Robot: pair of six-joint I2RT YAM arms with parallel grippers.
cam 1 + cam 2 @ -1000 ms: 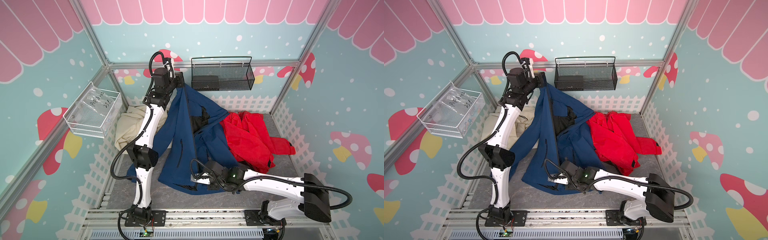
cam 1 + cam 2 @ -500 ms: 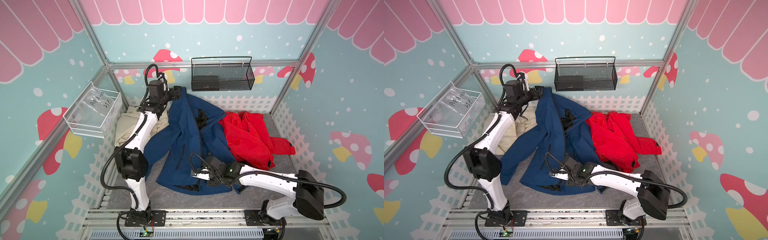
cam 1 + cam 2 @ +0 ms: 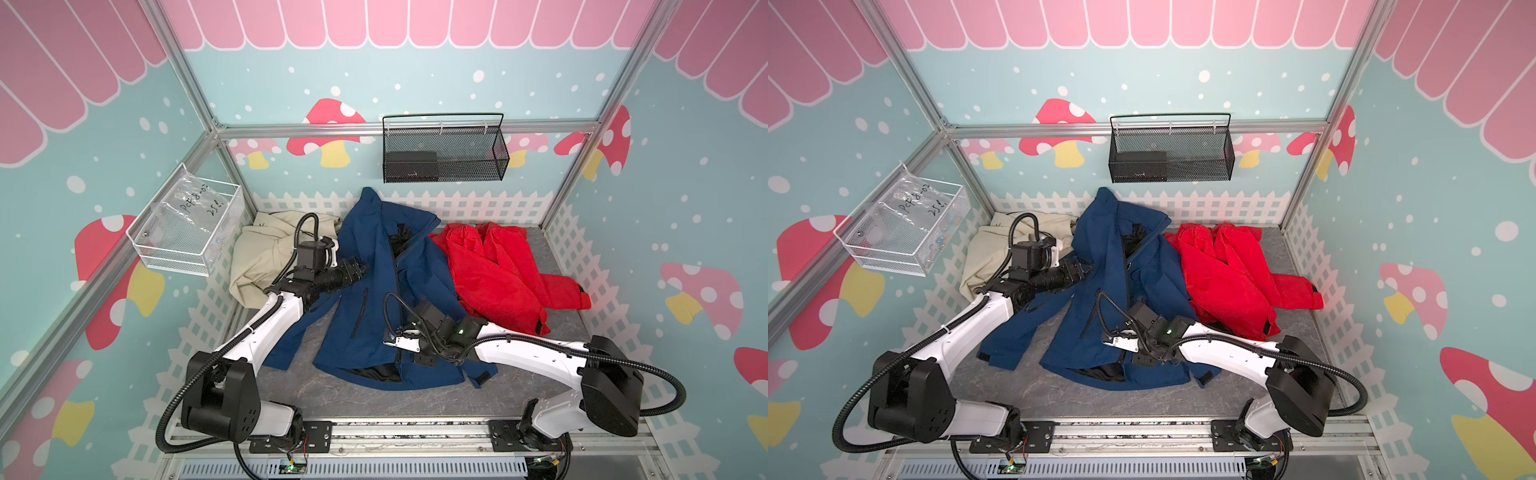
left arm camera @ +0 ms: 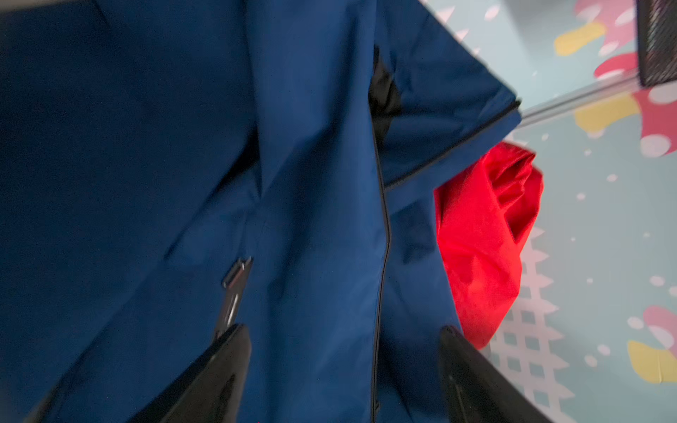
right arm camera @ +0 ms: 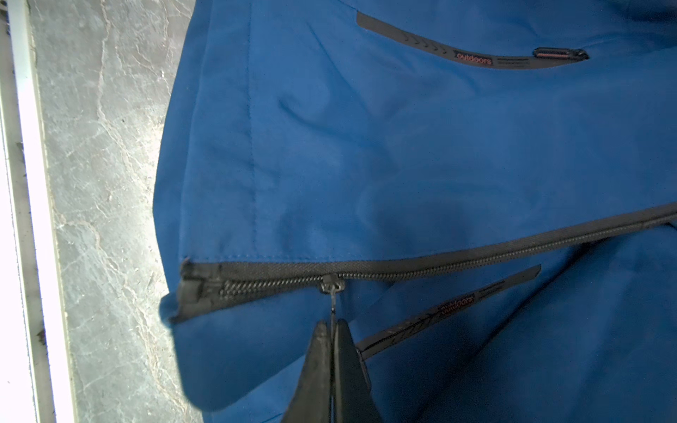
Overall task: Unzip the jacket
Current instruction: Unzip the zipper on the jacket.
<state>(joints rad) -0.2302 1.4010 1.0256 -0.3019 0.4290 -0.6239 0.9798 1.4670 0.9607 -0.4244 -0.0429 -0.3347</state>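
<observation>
blue jacket [image 3: 374,291] lies mid-table, collar at 12 o'clock, hem at 6. right gripper [image 5: 331,331] is clamped on the zipper pull [image 5: 332,289] just short of the hem; the zip runs 12-to-6. left gripper [image 4: 344,331], jaws apart and empty, hovers at the jacket's 9 o'clock.

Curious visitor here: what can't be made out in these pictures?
- Right gripper: its grip on the zipper pull is hidden under the right arm in both top views.
- Dark box in the black mesh basket: too dim in both top views.
- Pocket zipper: blurred in the left wrist view.
- Beige garment: partly behind the left arm, top views.
</observation>
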